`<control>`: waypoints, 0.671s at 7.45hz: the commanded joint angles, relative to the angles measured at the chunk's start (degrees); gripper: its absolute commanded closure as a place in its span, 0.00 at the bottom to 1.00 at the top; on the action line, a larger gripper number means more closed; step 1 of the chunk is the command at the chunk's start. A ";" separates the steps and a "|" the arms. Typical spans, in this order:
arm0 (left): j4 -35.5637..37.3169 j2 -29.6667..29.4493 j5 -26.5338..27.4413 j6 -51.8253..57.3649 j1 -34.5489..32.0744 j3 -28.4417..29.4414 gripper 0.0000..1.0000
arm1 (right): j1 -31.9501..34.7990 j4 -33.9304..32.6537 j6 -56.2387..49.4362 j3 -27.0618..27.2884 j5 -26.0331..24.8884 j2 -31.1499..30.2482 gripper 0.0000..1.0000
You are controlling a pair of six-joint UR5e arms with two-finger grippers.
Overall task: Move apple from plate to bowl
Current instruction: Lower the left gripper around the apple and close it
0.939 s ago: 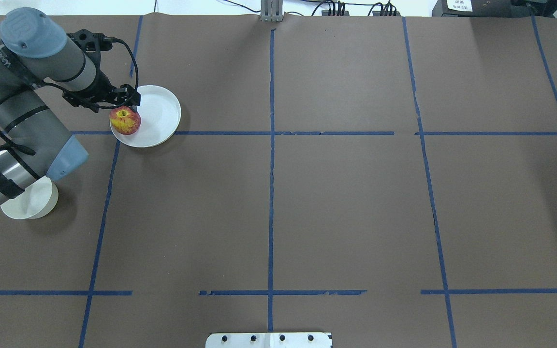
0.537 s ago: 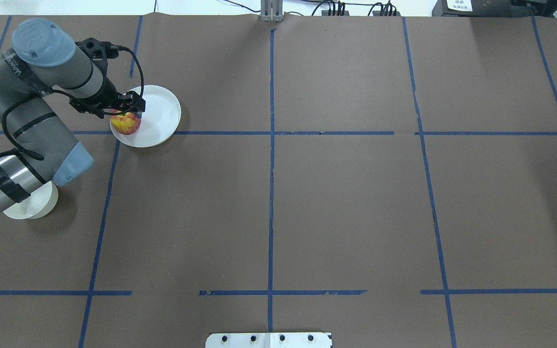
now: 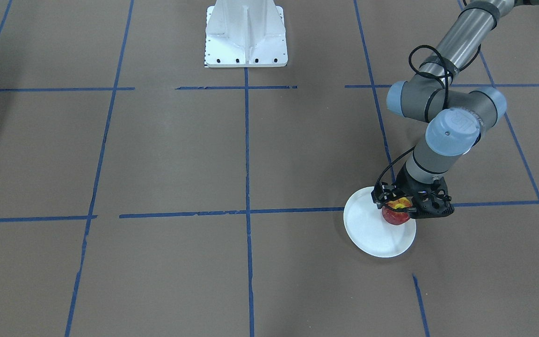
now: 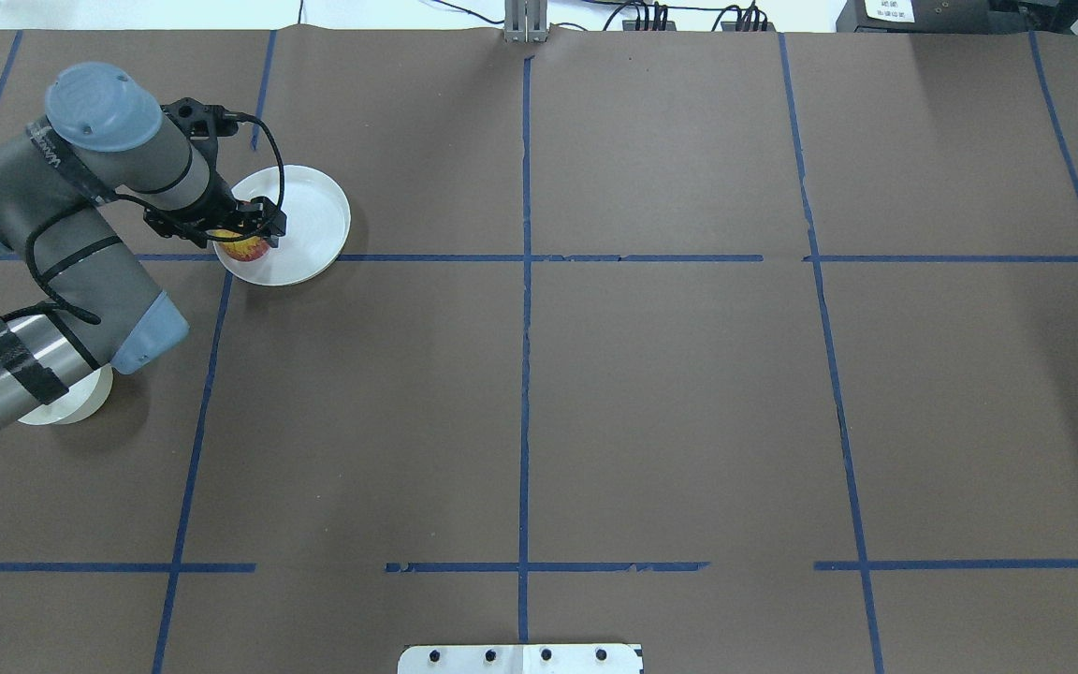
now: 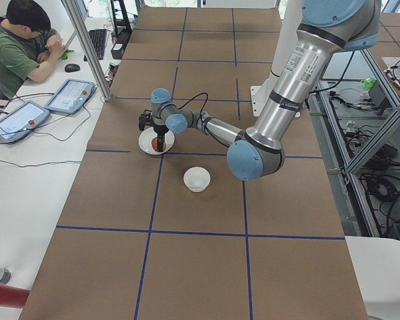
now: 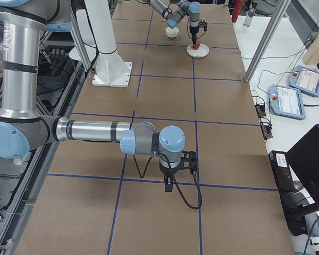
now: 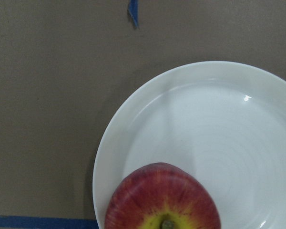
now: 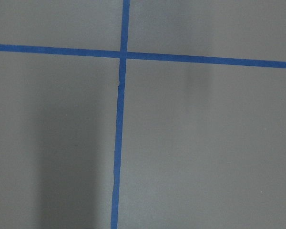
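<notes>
Red, with a yellow patch around its stem dimple, the small round apple [image 4: 245, 249] sits on the flat round white plate [image 4: 314, 211]. It is off-centre, close to the rim on the side nearer the robot. The left wrist view shows it upright, stem dimple facing up, with bare glossy plate beyond it.

The plate lies on the brown paper-covered worktop [image 4: 670, 393], across one of the blue tape lines [image 4: 524, 374] that mark out a grid.

The black left gripper [image 4: 240, 232] points straight down directly over the apple. Its fingers look apart, one on each side of the fruit's top. From the front-facing view the yellow crown shows between them. Whether either finger touches the skin cannot be told.

The small deep cream-white bowl [image 5: 197, 179] stands on the worktop near the plate but apart from it, on the robot's side. In the overhead view the elbow of the grey left arm [image 4: 80, 271] covers most of it, and only a crescent of its rim shows.

The right gripper [image 6: 174, 171] hangs well above the worktop at the far end from the dishes, well apart from all three things. It shows only in the side view, so whether its fingers are apart or together cannot be told. Its wrist camera sees only brown paper and a crossing of blue tape.
</notes>
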 commanded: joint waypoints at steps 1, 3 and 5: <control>-0.50 -0.38 0.09 -0.02 -0.09 0.48 0.00 | 0.00 0.00 0.00 0.00 0.00 0.00 0.00; -1.89 -0.38 2.87 -0.19 -1.06 0.66 0.00 | 0.00 0.00 0.00 0.00 0.00 0.00 0.00; -3.22 -0.64 3.25 -1.15 -1.06 0.83 0.00 | 0.00 0.00 0.00 0.00 0.00 0.00 0.00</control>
